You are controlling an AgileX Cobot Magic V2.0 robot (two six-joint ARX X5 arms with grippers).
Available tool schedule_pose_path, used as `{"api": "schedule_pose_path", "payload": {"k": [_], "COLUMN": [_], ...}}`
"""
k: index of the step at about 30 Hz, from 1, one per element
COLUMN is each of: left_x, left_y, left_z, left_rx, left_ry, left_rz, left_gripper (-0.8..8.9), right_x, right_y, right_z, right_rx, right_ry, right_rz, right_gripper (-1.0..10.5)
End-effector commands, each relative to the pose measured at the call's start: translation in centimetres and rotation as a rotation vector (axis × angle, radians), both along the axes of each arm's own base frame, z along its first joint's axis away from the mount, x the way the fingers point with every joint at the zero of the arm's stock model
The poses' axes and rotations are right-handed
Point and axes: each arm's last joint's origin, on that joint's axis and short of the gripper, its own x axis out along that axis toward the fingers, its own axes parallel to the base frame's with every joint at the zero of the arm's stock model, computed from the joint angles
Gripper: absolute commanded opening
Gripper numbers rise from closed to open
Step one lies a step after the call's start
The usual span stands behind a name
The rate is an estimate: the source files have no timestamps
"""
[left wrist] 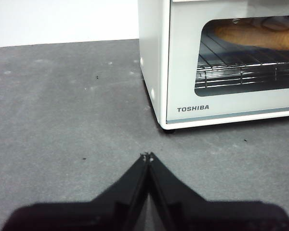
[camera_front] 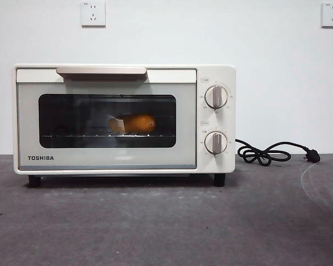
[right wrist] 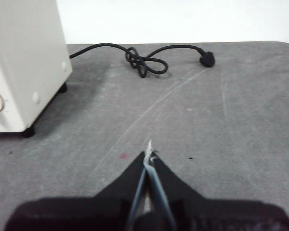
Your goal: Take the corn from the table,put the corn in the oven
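The corn [camera_front: 136,123] lies on the wire rack inside the cream-white oven [camera_front: 122,160], seen through the dark glass of the closed door; the left wrist view catches it too, corn [left wrist: 260,36]. The oven [left wrist: 183,86] stands on the dark grey table [camera_front: 166,221]. My left gripper [left wrist: 147,156] hovers over the table off the oven's left front corner, jaws shut and holding nothing. My right gripper [right wrist: 149,154] is shut and empty over the table beside the oven's right side [right wrist: 24,72]. Neither gripper shows in the front view.
A black power cord with plug [camera_front: 272,152] lies coiled on the table right of the oven, also cord [right wrist: 144,60] ahead of my right gripper. Two round knobs [camera_front: 216,119] sit on the oven's right panel. Wall sockets [camera_front: 93,13] hang above.
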Motion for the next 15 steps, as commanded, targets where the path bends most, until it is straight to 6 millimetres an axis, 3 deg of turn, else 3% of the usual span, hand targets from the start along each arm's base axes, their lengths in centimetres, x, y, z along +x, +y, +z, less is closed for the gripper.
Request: {"api": "schedule_pose_path", "payload": {"k": [1,15], "left_x": [0.06,0.09], "left_y": [0.03,0.03], "left_z": [-0.16,-0.19], "left_rx": [0.012,0.012], "left_ry": [-0.001,0.003], "left_rz": [0.003,0.003], "left_gripper": [-0.04,-0.04], "right_x": [0.04,0.05], "right_y": [-0.02,-0.02], "right_z": [-0.26,-0.25], "right_rx": [0.022,0.024], "right_ry": [0.004,0.003], "right_rz": [-0.009,-0.009], "right_gripper": [0.0,0.0]}}
